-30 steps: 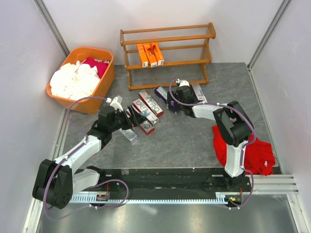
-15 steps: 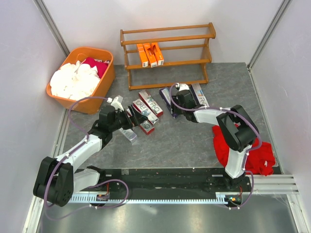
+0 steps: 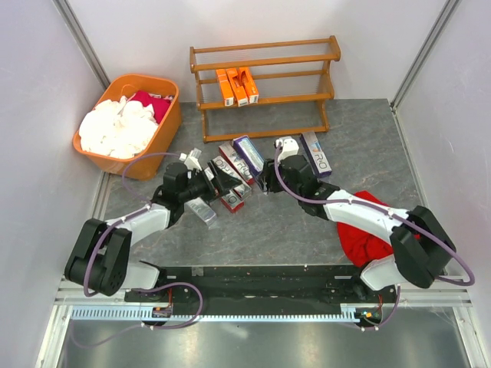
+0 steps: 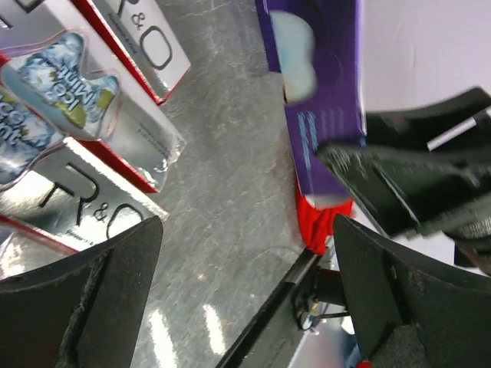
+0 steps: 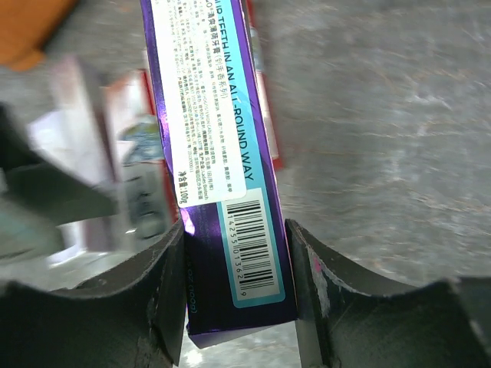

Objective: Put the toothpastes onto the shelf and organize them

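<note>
- Right end effector (image 5: pixel 234 284) pinching purple-and-white toothpaste carton (image 5: pixel 207 115) at one end, on its long sides.
- Carton is held up just near of the orange-brown wooden shelf (image 3: pixel 265 57), above red-and-silver cartons (image 3: pixel 230 170) on the grey counter (image 3: pixel 307 230).
- Left end effector (image 4: pixel 245 287) spread wide over those.
- Three orange cartons (image 3: pixel 236 86) on the shelf's middle tier.

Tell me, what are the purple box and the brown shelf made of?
The purple box looks like thin glossy cardboard: sharp folded edges, printed label and barcode. The shelf looks like varnished wood, orange-brown with a slight sheen, though grain is too small to see.
</note>
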Robot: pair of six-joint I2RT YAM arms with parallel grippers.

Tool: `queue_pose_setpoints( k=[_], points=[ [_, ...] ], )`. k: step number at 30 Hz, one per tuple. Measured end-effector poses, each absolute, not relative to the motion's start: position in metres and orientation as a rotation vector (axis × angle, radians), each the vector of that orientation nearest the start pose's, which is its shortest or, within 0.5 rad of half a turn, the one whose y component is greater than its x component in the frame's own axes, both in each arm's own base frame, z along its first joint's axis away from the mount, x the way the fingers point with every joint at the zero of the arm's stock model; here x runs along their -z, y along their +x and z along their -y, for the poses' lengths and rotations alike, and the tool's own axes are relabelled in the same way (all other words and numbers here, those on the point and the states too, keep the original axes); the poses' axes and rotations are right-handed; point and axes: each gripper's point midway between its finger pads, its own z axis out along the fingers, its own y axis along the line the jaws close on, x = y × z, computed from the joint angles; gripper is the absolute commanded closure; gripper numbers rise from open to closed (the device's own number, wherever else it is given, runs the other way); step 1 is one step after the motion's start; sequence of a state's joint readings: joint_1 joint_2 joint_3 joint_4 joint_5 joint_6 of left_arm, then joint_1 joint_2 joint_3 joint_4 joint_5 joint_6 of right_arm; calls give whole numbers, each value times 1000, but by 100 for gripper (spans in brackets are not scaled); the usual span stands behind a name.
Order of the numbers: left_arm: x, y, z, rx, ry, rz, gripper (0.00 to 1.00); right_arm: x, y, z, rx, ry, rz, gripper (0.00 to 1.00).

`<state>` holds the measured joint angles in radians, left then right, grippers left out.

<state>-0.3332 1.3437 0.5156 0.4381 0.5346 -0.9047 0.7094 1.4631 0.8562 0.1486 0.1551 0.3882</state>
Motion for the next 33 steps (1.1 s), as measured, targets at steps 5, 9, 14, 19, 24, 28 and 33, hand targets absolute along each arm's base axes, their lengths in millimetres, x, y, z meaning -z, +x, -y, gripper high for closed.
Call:
queue_pose_setpoints(
  k=[5,9,14,19,24,28,33],
  points=[
    [-147,304,235,1366,-221,-2082,0,-160,316,-290,-606,-258,-2017,55],
    [-163,310,240,1410,-204,-2025,0,-158,303,-301,-638,-282,-2029,54],
    [-163,310,244,1436,-205,-2017,0,-154,285,-315,-669,-326,-2047,54],
    [-157,312,246,1445,-227,-2032,14,-155,268,-329,-707,-367,-2047,52],
    [-161,314,248,1473,-234,-2010,39,-158,259,-334,-728,-376,-2043,44],
    [-165,315,249,1490,-241,-1990,45,-160,259,-333,-739,-346,-2042,20],
    [-170,314,249,1515,-238,-1954,47,-155,256,-332,-767,-298,-2060,2]
  ],
)
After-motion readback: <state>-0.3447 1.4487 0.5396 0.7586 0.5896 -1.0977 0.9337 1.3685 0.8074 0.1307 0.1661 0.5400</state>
